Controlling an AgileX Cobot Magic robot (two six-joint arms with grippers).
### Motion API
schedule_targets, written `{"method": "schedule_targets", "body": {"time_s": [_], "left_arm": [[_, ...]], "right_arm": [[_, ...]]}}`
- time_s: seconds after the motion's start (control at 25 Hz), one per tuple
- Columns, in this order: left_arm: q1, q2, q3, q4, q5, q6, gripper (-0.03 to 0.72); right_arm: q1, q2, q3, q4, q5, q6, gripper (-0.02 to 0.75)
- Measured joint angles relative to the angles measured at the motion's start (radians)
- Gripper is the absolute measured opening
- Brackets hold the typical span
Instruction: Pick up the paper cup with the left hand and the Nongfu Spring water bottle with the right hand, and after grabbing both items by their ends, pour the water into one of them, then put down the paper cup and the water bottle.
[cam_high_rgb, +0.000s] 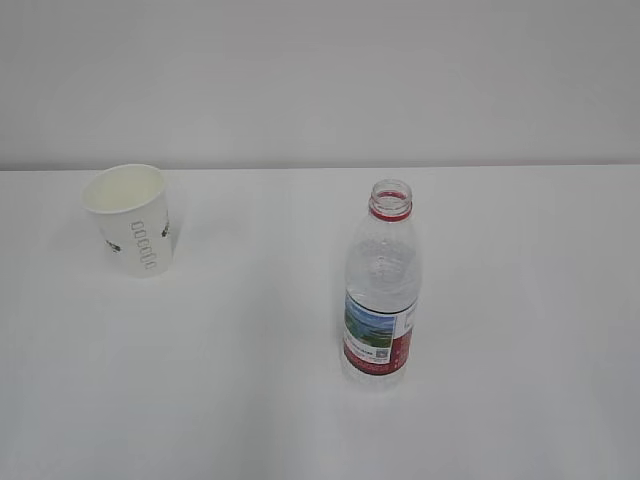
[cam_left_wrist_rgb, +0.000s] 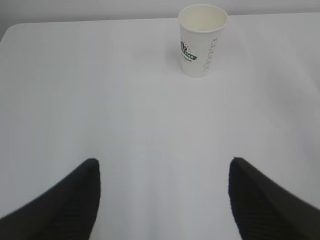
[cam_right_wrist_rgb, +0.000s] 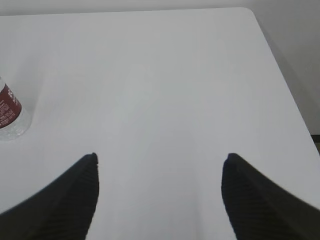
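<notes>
Illumination bright, even, diffuse in all three views — white table (cam_high_rgb: 250, 400) nearly washed out, little surface texture resolved. Shadows faint: soft grey patch beside paper cup (cam_high_rgb: 132, 219), weak one at base of Nongfu Spring water bottle (cam_high_rgb: 381, 290). No hard glare noted. Exterior view slightly soft. In wrist views, dark fingers (cam_left_wrist_rgb: 70, 200) rendered blurred at lower edge — ribbing barely resolved.

The setting looks like a bare robot test room or lab rather than a home. A plain white desk (cam_high_rgb: 520, 300) with a rounded corner stands against an unmarked pale wall (cam_high_rgb: 320, 80), with no furnishings or decoration. Only a paper cup (cam_high_rgb: 133, 219) and an uncapped water bottle (cam_high_rgb: 381, 290) stand on it, well apart.
</notes>
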Motion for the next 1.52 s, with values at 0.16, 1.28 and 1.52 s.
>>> {"method": "schedule_targets", "body": {"time_s": [0.16, 1.28, 1.52], "left_arm": [[0.000, 0.000, 0.000, 0.000, 0.000, 0.000, 0.580], [0.000, 0.000, 0.000, 0.000, 0.000, 0.000, 0.580], [0.000, 0.000, 0.000, 0.000, 0.000, 0.000, 0.579]], "right_arm": [[0.000, 0.000, 0.000, 0.000, 0.000, 0.000, 0.575], [0.000, 0.000, 0.000, 0.000, 0.000, 0.000, 0.575], [0.000, 0.000, 0.000, 0.000, 0.000, 0.000, 0.575]]}}
